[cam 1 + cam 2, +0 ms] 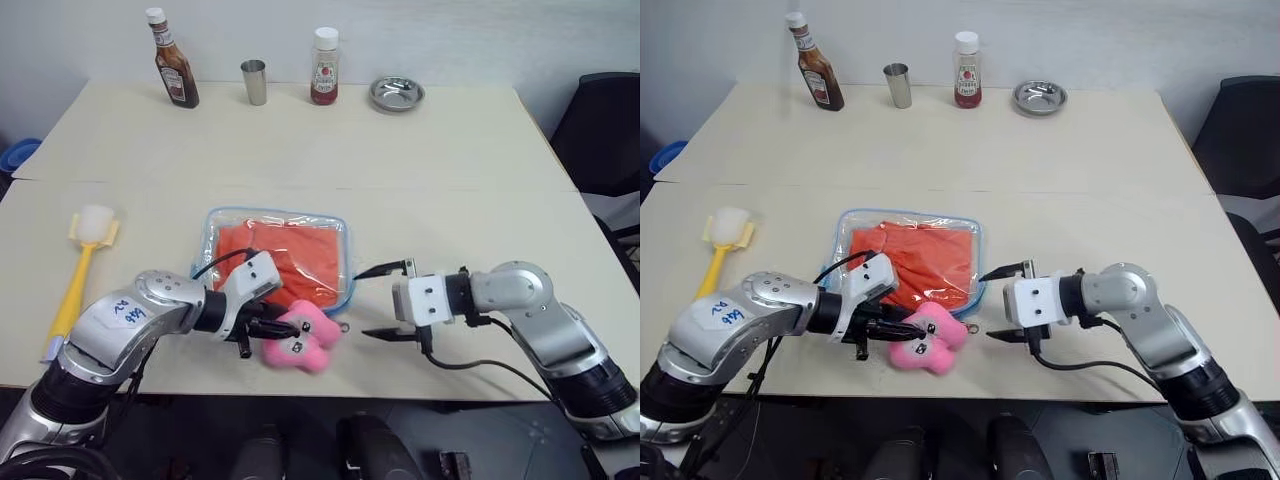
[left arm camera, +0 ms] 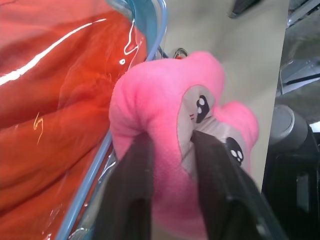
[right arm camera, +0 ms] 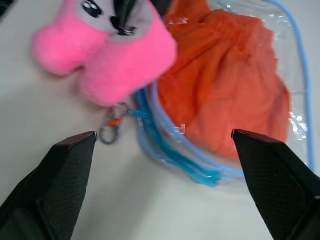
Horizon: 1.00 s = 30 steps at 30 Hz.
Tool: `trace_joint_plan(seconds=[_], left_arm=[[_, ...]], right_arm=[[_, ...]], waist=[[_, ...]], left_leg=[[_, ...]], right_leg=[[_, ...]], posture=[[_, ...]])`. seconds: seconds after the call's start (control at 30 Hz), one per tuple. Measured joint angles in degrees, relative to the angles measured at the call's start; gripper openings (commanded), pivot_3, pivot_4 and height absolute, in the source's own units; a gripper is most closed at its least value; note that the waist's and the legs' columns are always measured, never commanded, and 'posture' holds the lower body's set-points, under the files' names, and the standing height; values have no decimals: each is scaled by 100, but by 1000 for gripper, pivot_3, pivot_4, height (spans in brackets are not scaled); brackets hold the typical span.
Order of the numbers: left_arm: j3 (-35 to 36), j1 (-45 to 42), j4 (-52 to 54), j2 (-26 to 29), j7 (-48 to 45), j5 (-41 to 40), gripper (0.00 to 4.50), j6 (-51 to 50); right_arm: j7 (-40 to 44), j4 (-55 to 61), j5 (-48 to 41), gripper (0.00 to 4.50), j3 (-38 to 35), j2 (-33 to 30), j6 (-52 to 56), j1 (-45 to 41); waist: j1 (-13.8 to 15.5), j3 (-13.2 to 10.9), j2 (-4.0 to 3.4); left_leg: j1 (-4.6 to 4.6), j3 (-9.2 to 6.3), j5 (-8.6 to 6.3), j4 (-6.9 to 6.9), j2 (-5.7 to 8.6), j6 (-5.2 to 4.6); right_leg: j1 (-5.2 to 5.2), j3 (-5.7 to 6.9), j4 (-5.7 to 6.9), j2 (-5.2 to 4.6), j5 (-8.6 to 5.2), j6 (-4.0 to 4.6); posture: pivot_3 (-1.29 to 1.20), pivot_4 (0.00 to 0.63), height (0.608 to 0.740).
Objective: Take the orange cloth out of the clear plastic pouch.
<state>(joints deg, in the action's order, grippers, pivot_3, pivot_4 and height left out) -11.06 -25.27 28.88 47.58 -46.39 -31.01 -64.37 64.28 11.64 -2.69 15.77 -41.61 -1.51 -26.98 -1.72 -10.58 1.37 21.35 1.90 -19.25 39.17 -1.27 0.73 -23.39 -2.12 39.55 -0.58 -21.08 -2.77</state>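
Lying flat mid-table: pouch (image 1: 276, 252), cloth (image 1: 285, 258) sealed inside. At its 5 o'clock corner, your left gripper (image 1: 283, 329) is clenched on a pink plush (image 1: 300, 337), which touches the pouch edge. At the pouch's 3 o'clock, just beside it, your right gripper (image 1: 386, 302) hangs with fingers spread wide, grasping nothing. Far edge, 12 o'clock: sauce bottle (image 1: 174, 61), cup (image 1: 254, 81), ketchup (image 1: 325, 66), dish (image 1: 396, 93). At 9 o'clock: yellow brush (image 1: 80, 268).

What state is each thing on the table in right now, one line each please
clear plastic pouch: flat on the table, cloth inside.
orange cloth: folded, wrinkled, inside the pouch.
pink plush toy: at the pouch's near edge, pinched by the left gripper.
right gripper: open wide, empty, beside the pouch.
brown sauce bottle: upright, capped.
red sauce bottle: upright, capped.
metal cup: upright.
metal dish: right side up.
yellow brush: lying flat.
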Motion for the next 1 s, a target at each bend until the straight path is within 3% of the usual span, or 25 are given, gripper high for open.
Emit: trace_joint_plan(seconds=[0.07,0.2,0.3,0.67,0.83,1.0], left_arm=[[16,51,27,14,5,-6,27,12],[40,52,126,-10,98,-29,27,-72],[75,50,197,-41,183,-57,0,-170],[123,202,410,-38,391,-66,0,-159],[399,564,542,135,433,-89,0,-119],[1154,1310,660,615,422,-166,0,-55]], right_arm=[[-37,-217,151,4500,74,121,-144,-131],[-115,-638,408,4500,307,416,-441,-238],[-208,-964,605,3898,470,650,-629,-329],[-302,-1639,836,178,626,862,-1214,-580],[-151,-1665,836,50,630,802,-1421,-654],[111,-1780,768,50,630,583,-1818,-703]], waist=[[2,0,0],[1,0,1],[-7,0,1],[-10,0,0],[-24,0,0],[-57,0,1]], left_leg=[[0,0,0,0,1,0],[0,0,0,0,0,0],[0,2,0,1,0,0],[-1,2,1,1,0,1],[-2,1,1,0,-2,1],[-6,1,0,-4,-4,1]], right_leg=[[1,0,-1,-1,0,0],[1,1,0,-1,0,0],[0,0,1,0,0,0],[1,0,2,-1,0,0],[0,0,2,0,0,0],[2,2,2,1,0,0]], posture=[[0,150,740],[0,150,740],[0,150,740],[0,150,740],[0,150,740],[0,150,740]])
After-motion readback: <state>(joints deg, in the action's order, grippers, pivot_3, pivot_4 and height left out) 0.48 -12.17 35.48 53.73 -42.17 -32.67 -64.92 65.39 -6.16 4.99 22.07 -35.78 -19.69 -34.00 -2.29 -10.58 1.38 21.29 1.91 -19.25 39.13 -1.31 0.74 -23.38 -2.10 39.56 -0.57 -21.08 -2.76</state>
